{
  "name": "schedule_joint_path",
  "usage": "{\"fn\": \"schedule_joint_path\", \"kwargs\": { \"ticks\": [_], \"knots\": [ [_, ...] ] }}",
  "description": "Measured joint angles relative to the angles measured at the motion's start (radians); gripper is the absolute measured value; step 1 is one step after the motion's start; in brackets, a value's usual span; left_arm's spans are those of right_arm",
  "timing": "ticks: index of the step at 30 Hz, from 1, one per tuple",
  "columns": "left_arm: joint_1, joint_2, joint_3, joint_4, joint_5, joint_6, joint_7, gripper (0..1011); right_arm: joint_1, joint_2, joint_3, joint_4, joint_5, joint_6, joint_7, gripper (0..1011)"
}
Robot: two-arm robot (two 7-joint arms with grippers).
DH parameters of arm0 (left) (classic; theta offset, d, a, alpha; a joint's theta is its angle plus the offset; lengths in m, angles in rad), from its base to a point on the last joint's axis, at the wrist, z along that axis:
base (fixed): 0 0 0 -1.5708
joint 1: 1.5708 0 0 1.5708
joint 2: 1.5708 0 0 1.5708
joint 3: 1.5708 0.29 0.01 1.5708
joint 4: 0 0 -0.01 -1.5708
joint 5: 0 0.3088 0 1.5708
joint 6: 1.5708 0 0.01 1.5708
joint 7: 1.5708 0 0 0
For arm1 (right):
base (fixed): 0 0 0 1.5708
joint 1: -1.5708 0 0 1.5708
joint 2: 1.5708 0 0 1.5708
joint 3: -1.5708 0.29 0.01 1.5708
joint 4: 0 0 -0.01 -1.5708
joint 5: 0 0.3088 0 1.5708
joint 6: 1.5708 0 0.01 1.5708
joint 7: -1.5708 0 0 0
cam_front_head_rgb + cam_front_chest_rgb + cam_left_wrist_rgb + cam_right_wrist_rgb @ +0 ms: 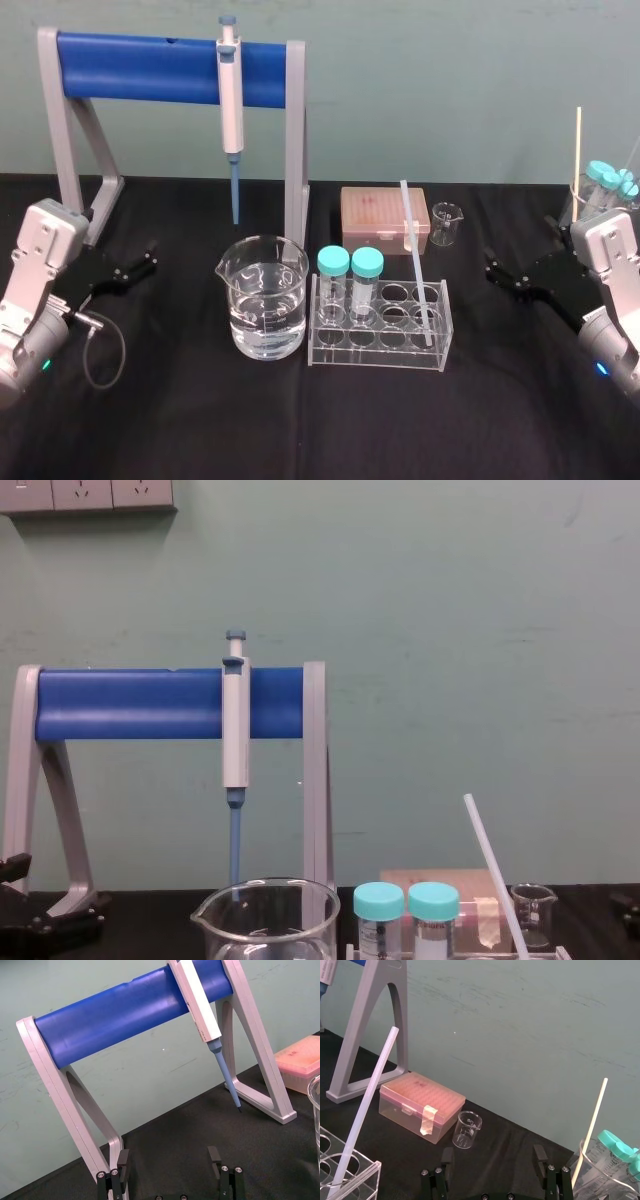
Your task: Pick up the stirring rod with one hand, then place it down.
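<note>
Table [300, 420]: black top, and everything below stands on it. Clock places are read from the head view with the rack as the dial's centre.
Pipette stand [140, 68]: at 11 o'clock, grey legs under a blue crossbar.
Left gripper [148, 258]: at 9 o'clock, well away from the rack. Its fingers stand apart with nothing between them, and the left wrist view [169, 1160] shows the gap facing the stand.
Right gripper [492, 268]: at 3 o'clock, near the rack but not touching it. Its fingers are spread and empty, also seen in the right wrist view [493, 1155].
Large beaker [263, 298]: just beside the rack at 9 o'clock, clear liquid inside.
Rack [375, 350]: clear plastic, with round holes.
Tip box [380, 215]: at 12 o'clock, pinkish and closed.
Pipette [231, 100]: hangs upright on the crossbar, blue tip down.
Stirring rod [417, 262]: its lower end sits in a hole at the rack's 3 o'clock end. It is tilted, its top leaning toward 12 o'clock across the tip box, and neither gripper touches it.
Capped tubes [334, 263]: two with teal caps, upright in the rack's 9 o'clock end.
Small beaker [446, 223]: at 1 o'clock, just beside the tip box.
</note>
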Motion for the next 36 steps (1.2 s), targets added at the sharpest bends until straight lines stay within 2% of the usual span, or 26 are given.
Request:
{"fn": "schedule_joint_path", "kwargs": {
  "ticks": [36],
  "knots": [
    [0.0,0.0,0.0,0.0,0.0,0.0,0.0,1000,0.0,0.0,0.0,0.0,0.0,0.0,0.0,1000]
  ]
}}
